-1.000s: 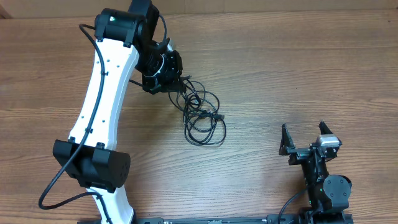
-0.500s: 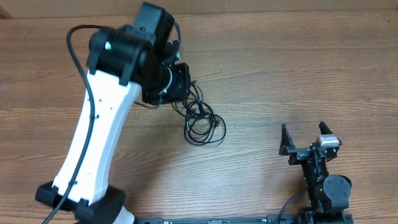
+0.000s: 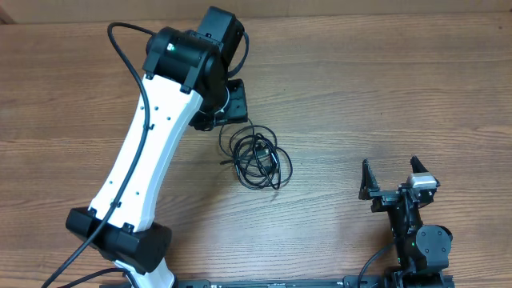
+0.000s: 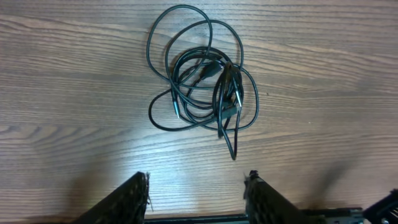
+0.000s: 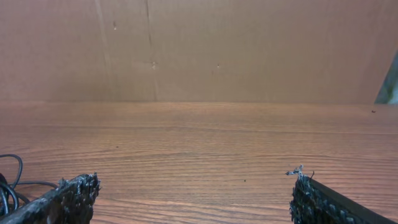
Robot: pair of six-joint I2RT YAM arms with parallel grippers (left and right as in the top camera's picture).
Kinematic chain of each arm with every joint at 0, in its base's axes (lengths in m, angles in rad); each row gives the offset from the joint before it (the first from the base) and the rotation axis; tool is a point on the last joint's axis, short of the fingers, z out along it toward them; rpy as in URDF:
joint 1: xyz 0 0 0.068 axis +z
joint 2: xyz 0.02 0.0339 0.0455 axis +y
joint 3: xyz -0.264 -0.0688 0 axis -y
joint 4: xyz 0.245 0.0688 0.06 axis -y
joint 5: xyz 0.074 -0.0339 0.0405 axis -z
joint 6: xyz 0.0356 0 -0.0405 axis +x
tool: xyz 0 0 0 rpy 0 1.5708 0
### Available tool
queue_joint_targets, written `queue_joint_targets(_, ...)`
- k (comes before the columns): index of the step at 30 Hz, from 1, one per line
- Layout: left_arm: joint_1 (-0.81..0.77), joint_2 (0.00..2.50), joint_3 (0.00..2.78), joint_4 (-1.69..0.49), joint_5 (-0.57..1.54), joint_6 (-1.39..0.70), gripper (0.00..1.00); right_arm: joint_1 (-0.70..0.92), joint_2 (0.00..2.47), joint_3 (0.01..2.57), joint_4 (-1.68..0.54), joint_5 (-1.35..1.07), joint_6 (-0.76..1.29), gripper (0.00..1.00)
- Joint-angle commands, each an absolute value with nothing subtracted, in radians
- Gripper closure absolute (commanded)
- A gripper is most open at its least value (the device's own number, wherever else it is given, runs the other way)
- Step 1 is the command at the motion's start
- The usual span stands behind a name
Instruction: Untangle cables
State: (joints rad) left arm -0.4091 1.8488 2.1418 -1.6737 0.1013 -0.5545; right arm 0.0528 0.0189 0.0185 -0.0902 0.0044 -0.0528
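Note:
The cables (image 3: 256, 157) lie as one loose tangled bundle of thin black cords on the wooden table (image 3: 360, 88), just right of the middle. In the left wrist view the cables (image 4: 225, 81) sit a short way ahead of my left gripper (image 4: 198, 180), whose jaws stand apart with only bare wood between them. From overhead my left gripper (image 3: 235, 101) hovers just behind and left of the bundle, apart from it. My right gripper (image 3: 390, 171) rests open near the front right, far from the cords. A loop of cable (image 5: 6, 186) shows at the right wrist view's left edge.
The white left arm (image 3: 152, 136) crosses the left half of the table from its base at the front. A brown cardboard wall (image 5: 199, 50) stands behind the table's far edge.
My left gripper has opened and let go of the cables. The bundle now lies free on the table. The right arm has not moved.

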Motion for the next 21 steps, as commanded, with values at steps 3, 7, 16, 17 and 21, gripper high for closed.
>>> queue_joint_targets(3,-0.351,1.778,2.216,-1.690,0.177,-0.496,0.28,0.051,0.018,0.008,-0.085,0.005,-0.054,0.00)
queue_joint_targets(7,-0.318,1.684,2.217,-1.690,0.173,-0.474,0.00,0.051,0.018,0.008,-0.084,0.005,-0.054,0.00)
queue_joint_targets(16,-0.339,1.537,2.121,-1.690,0.179,-0.426,0.00,0.051,0.018,0.008,-0.084,0.005,-0.054,0.00)
queue_joint_targets(17,-0.345,1.526,2.102,-1.690,0.182,-0.425,0.00,0.051,0.018,0.008,-0.084,0.005,-0.054,0.00)
queue_joint_targets(21,-0.380,1.453,1.988,-1.690,0.184,-0.403,0.00,0.051,0.018,0.008,-0.084,0.005,-0.054,0.00)
